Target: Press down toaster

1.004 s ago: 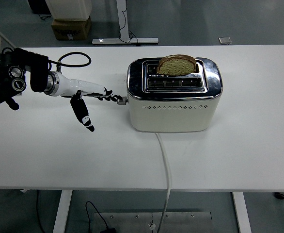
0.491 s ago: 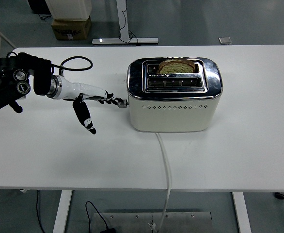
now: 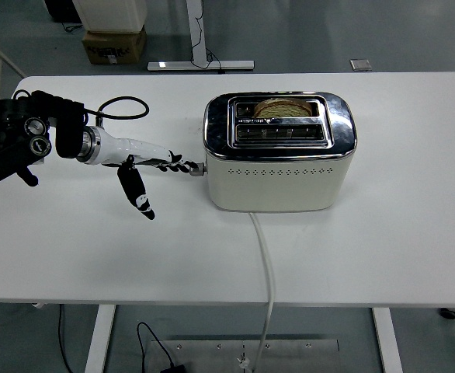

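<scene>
While bread (image 3: 283, 108) sits half-hidden in the toaster (image 3: 279, 151), the left hand (image 3: 151, 167) — fingers extended, gripping nothing — touches the lever (image 3: 197, 168).

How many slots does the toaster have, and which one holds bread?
2. The toaster has a far slot, holding the bread slice sunk low, and a near slot, which looks empty, though its depths are not visible.

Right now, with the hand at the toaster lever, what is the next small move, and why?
Probably keep pressing the lever a little further down, then let go. The left hand has its fingertips on the lever at the toaster's left end, and the bread sits low in the rear slot, only its top showing. Whether the lever has latched cannot be seen.
</scene>
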Controlling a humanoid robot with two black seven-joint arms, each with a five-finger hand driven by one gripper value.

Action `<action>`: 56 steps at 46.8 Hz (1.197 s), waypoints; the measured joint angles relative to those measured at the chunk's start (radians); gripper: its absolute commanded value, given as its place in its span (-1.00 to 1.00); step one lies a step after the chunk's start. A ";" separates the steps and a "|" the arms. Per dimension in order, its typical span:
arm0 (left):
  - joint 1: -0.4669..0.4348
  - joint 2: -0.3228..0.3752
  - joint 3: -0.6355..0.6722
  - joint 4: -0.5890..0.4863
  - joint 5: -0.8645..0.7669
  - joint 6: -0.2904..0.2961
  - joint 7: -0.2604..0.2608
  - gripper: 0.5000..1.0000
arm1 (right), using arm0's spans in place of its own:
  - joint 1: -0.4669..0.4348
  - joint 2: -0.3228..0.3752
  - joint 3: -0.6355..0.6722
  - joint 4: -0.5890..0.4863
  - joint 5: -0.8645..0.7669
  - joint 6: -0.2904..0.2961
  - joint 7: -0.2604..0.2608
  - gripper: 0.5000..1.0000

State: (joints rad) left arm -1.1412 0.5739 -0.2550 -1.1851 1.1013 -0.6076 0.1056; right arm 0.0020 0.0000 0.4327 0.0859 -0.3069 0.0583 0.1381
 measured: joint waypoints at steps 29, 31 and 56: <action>0.019 -0.013 -0.002 0.020 -0.001 0.003 0.000 1.00 | 0.000 0.000 0.000 0.000 0.000 0.000 0.000 1.00; 0.025 -0.013 -0.002 0.020 -0.001 0.003 0.000 1.00 | 0.000 0.000 0.000 0.000 0.000 0.000 0.000 0.99; 0.041 -0.006 -0.001 0.020 -0.001 0.005 0.000 1.00 | 0.000 0.000 0.000 0.000 0.000 0.000 0.000 1.00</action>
State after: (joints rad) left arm -1.1000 0.5681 -0.2563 -1.1651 1.1000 -0.6028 0.1058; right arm 0.0020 0.0000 0.4328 0.0859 -0.3068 0.0583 0.1378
